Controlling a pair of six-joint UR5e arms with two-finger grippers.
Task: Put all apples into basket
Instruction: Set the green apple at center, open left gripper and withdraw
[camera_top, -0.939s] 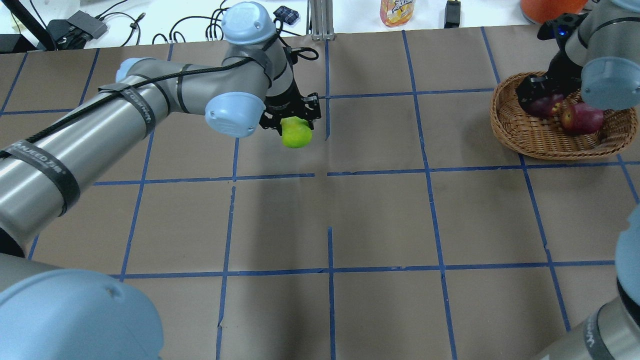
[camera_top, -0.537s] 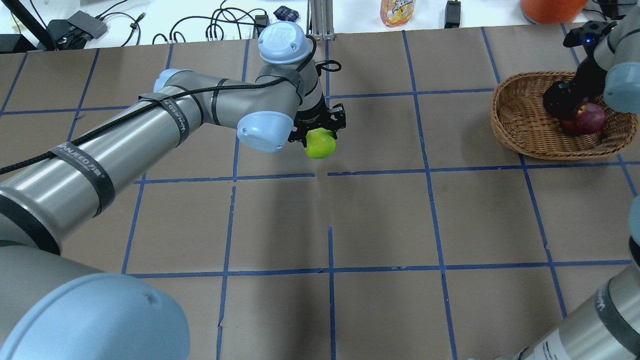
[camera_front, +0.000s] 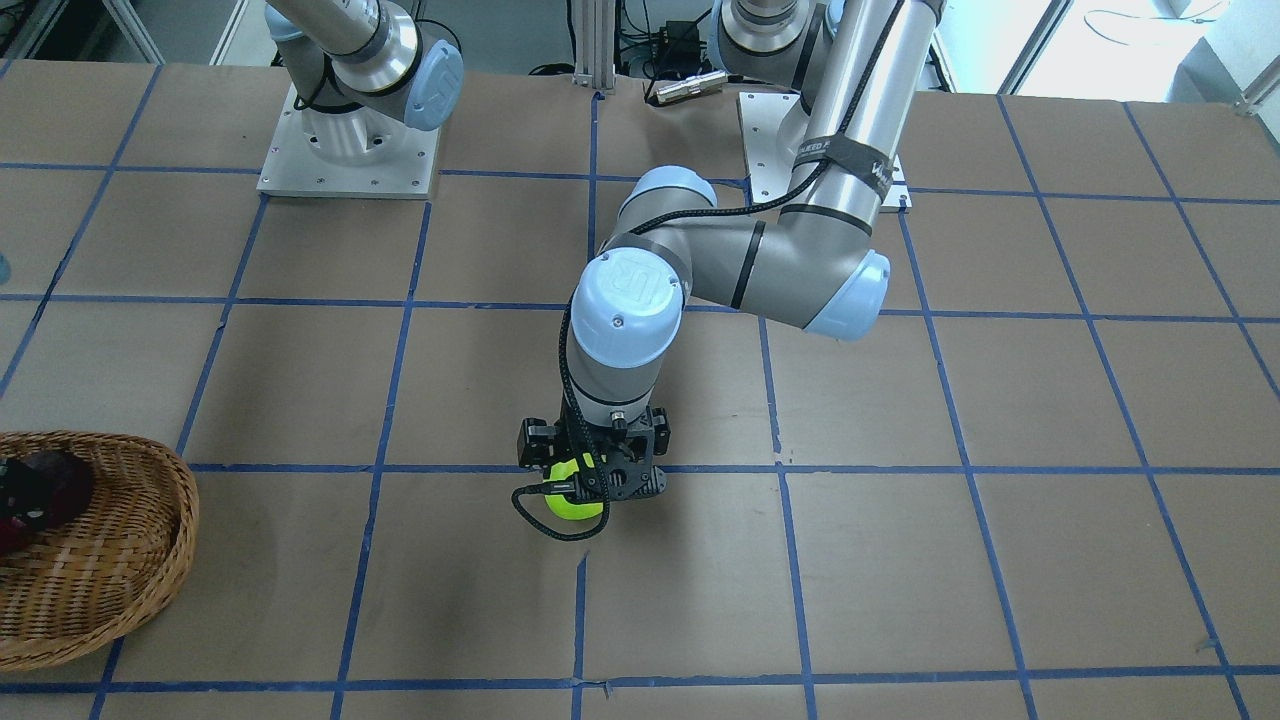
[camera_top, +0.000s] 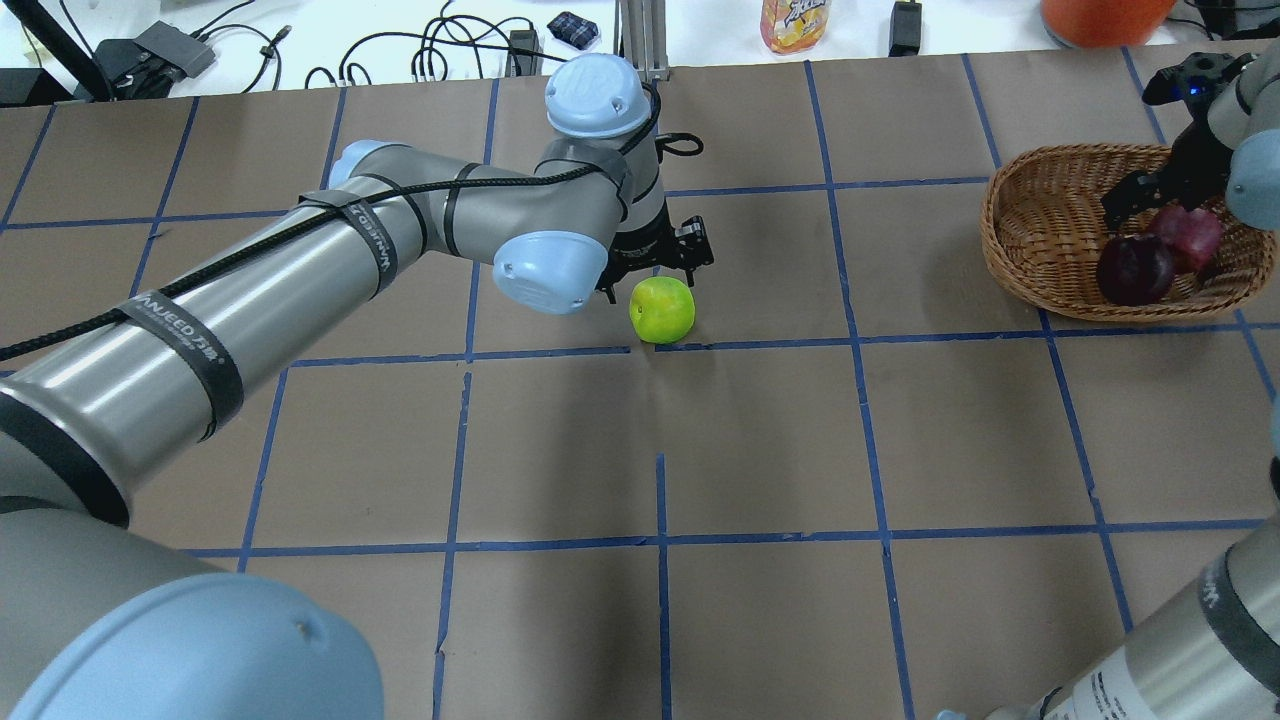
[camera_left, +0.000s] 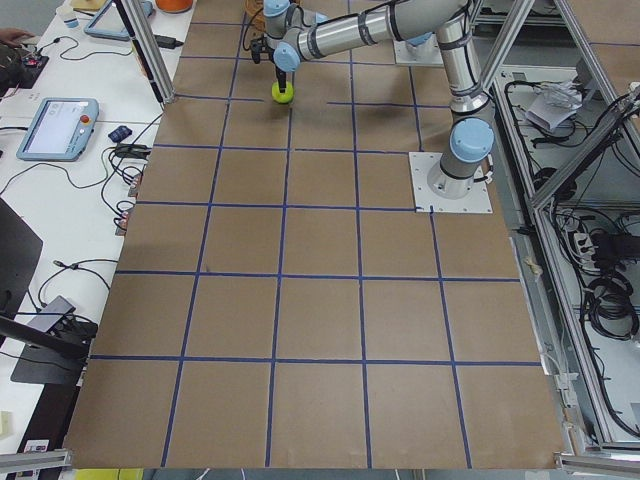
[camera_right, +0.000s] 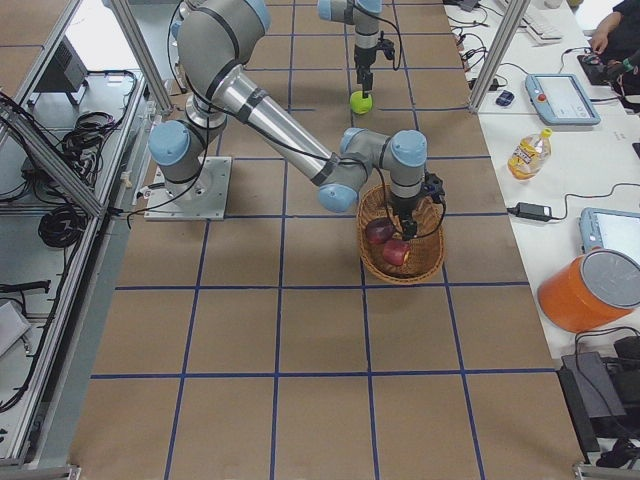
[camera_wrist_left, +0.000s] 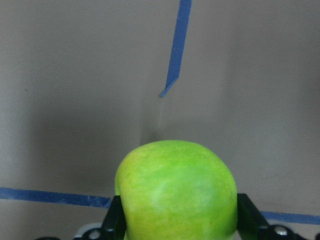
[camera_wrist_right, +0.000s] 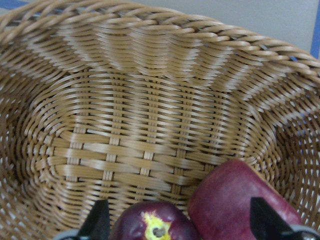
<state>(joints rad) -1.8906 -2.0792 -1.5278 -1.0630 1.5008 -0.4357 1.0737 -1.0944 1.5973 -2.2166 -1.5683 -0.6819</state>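
Note:
My left gripper (camera_top: 655, 272) is letting go of the lime green apple (camera_top: 662, 309) low over the table's middle; the left wrist view shows the apple (camera_wrist_left: 176, 192) between both fingers. The wicker basket (camera_top: 1012, 250) stands at the far right. The dark maroon apple (camera_top: 1135, 270) and the red apple (camera_top: 1188, 236) lie in it, side by side. My right gripper (camera_top: 1150, 200) is open just above them, inside the basket. The right wrist view shows its fingertips (camera_wrist_right: 97, 220) wide apart over both apples (camera_wrist_right: 155, 225).
A yellow drink bottle (camera_top: 795, 22), an orange container (camera_top: 1100, 12) and cables (camera_top: 420, 55) lie beyond the table's far edge. The arm bases (camera_front: 345, 150) are bolted at the robot's side. The brown table carries a blue tape grid (camera_top: 660, 540).
My left arm has carried the green apple to the right and a little nearer. My right gripper has let go of the maroon apple in the basket and drawn back to the right.

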